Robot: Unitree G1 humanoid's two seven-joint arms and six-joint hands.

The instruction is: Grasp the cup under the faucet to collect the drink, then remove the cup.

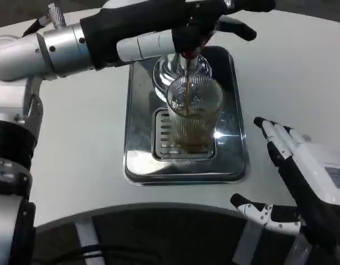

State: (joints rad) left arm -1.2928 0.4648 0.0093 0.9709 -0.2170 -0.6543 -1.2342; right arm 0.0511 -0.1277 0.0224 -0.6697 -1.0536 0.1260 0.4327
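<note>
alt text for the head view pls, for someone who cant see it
A ribbed glass cup stands on the grate of a steel drip tray while brown drink streams into it from the faucet. The left robot hand is up at the faucet; the right robot hand waits open beside the tray.

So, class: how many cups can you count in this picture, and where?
1. A ribbed clear glass cup stands on the drain grille of the steel drip tray, under the faucet, with brown drink pouring in. None other visible.

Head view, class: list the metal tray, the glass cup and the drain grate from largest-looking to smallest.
1. Metal tray, clearly largest.
2. Glass cup.
3. Drain grate, though the cup hides much of it, so the last two are uncertain.
</note>
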